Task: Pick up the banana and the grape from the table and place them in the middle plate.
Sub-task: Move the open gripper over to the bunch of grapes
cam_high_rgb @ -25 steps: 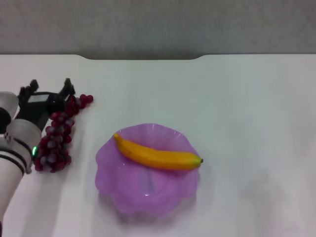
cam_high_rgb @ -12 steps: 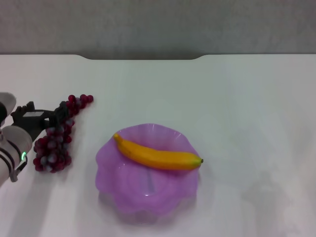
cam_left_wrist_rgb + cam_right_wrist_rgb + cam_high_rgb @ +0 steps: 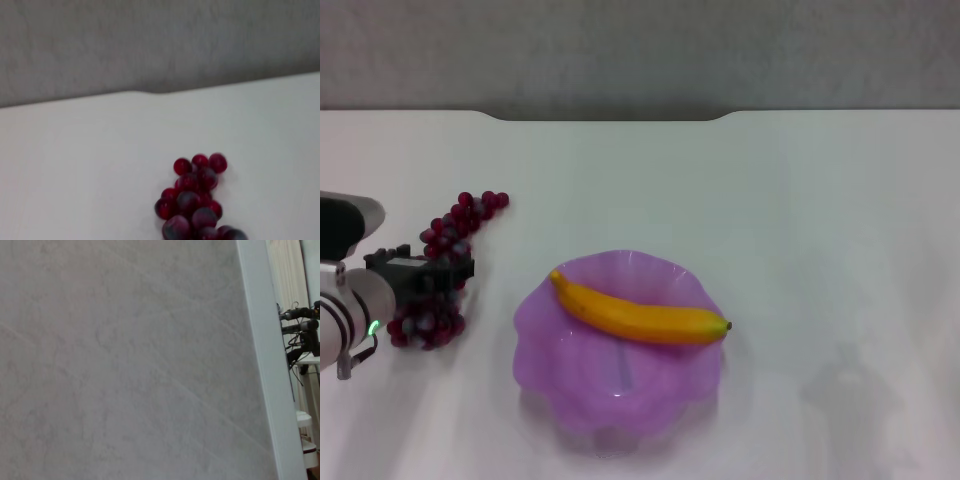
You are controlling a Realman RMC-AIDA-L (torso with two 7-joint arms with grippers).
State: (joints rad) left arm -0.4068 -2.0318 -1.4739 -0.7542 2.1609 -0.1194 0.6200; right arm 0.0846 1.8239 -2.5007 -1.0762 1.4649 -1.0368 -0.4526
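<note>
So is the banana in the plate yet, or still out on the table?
In. The banana lies across the middle plate, its ends near the scalloped rim. The grape is still on the table.

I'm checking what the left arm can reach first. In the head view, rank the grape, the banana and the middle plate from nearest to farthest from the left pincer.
1. The grape: on the table's left side, directly under the left pincer.
2. The middle plate: centre of the table; its left rim comes closest.
3. The banana: lying inside the plate, its near tip just past that rim, so only slightly farther.
</note>
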